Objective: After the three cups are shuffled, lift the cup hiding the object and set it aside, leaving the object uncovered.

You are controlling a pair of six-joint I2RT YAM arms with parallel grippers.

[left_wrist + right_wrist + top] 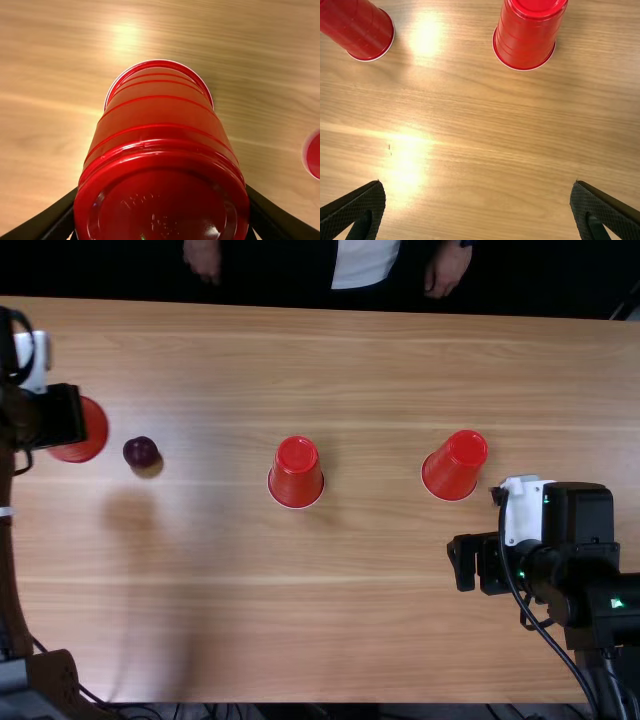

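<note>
**Figure: Ball uncovered at the table's left end, one cup in the grip**

The table [350, 360] is light brown wood, its grain running from end to end. Lamp glare lies on it in pale patches, and the room beyond its far edge is dark.

The left end effector [161, 220] is closed on the held cup [92, 430], a red ribbed plastic cup turned mouth-down, with one black finger pressed to each side near its base. Its white-edged rim is clear of the wood.

Just beside it the ball [141, 451], small, round and dark purple, lies bare on the table.

The middle cup [296, 472] and the right-hand cup [455, 465] stand inverted, well apart.

The right end effector [477, 192] hangs near the right-hand cup, fingers spread wide around nothing.
</note>
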